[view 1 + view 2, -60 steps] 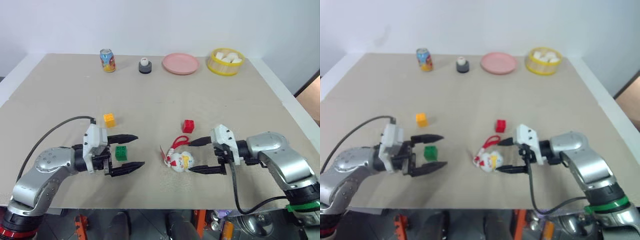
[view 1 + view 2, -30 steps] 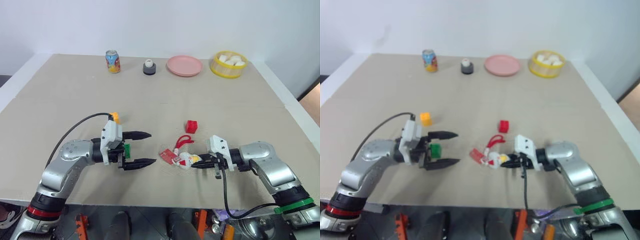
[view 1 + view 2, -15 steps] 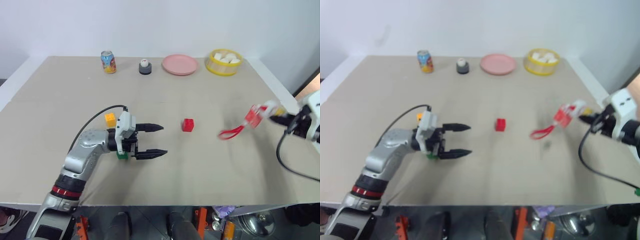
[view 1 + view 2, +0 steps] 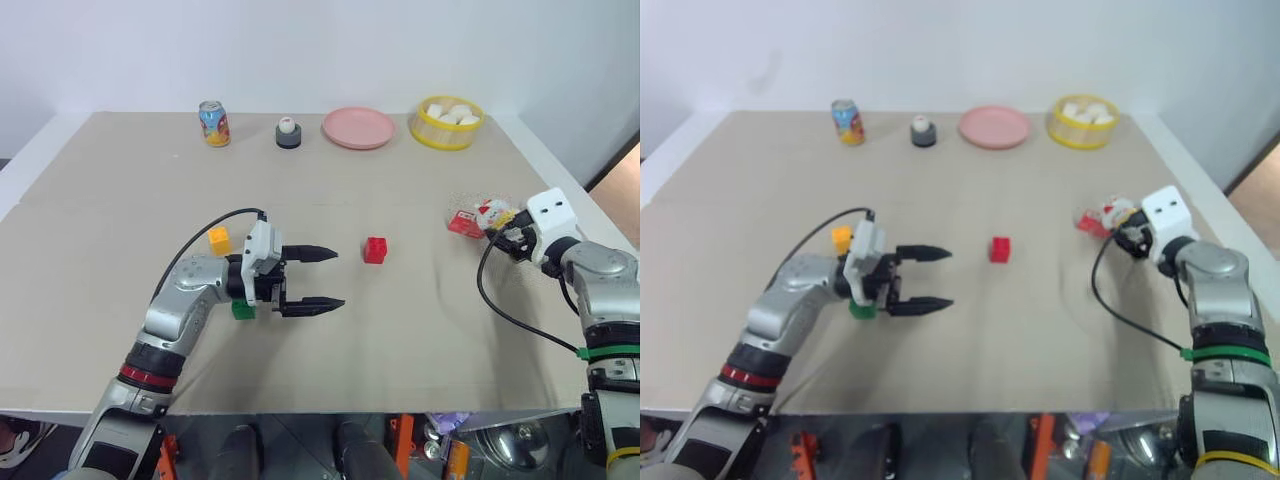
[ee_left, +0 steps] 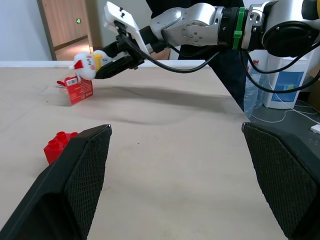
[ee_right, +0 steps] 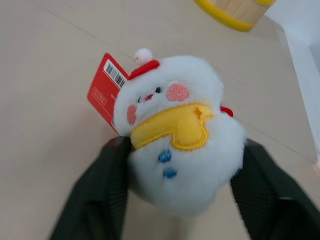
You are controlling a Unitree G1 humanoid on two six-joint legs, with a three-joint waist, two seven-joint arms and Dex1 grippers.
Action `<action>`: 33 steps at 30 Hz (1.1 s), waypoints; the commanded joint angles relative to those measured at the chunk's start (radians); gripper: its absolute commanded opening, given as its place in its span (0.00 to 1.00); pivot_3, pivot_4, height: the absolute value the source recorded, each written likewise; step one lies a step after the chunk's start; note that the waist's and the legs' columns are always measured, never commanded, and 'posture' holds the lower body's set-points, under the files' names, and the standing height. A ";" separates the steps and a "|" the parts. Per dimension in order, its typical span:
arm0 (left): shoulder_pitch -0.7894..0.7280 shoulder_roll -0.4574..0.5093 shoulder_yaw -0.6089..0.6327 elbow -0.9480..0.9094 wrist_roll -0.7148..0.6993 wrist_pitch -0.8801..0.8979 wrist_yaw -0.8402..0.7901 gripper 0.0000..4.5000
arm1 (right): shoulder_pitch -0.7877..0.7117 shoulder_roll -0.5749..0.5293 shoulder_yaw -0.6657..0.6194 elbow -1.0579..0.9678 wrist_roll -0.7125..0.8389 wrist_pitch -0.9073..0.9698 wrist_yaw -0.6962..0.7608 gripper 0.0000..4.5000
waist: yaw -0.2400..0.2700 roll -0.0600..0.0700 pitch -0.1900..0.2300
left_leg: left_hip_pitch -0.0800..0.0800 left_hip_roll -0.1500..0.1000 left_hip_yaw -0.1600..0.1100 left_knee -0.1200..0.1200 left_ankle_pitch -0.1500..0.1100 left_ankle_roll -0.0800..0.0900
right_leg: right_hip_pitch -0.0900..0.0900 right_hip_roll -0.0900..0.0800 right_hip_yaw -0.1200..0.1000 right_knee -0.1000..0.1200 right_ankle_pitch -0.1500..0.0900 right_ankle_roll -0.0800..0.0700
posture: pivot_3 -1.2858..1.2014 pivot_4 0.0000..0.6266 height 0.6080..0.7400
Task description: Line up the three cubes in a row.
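Here we note the table (image 4: 420, 330) has wide bare room ahead of the left gripper (image 4: 322, 277), whose fingers stand spread and empty, pointing level toward the red cube (image 4: 375, 250), just beyond and slightly off its far fingertip. The green cube (image 4: 242, 310) and yellow-orange cube (image 4: 219, 240) sit behind it, beside the wrist. The right gripper (image 4: 1127, 238), near the table's right edge, cradles the snowman toy (image 6: 177, 132) between parted fingers.

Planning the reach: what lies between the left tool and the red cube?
Nothing: bare table separates the left tool from the red cube, clear in the left eye view.
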 commanded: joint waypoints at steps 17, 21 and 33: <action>0.056 0.031 0.050 -0.078 -0.022 0.009 0.042 0.96 | -0.016 -0.015 -0.140 -0.313 0.208 0.179 0.086 0.81 | -0.002 0.001 0.000 | 0.000 0.000 0.000 -0.001 0.001 0.001 | 0.000 0.000 0.000 0.000 0.000 -0.001 | 0.52 0.24 1.00; 0.089 0.100 0.085 -0.120 -0.036 0.025 0.032 0.96 | 0.263 0.002 -0.114 -0.708 0.255 0.336 0.086 0.81 | 0.000 0.000 -0.001 | 0.000 0.001 -0.005 -0.003 0.000 0.001 | 0.000 0.002 -0.003 0.001 -0.002 -0.002 | 0.52 0.24 1.00; 0.104 0.114 0.108 -0.154 -0.063 0.051 0.063 0.96 | 0.501 0.045 -0.054 -0.904 0.340 0.409 0.143 0.81 | 0.003 0.001 0.000 | 0.001 0.001 -0.004 0.001 0.001 0.001 | 0.001 0.000 -0.004 0.001 -0.001 -0.008 | 0.52 0.24 1.00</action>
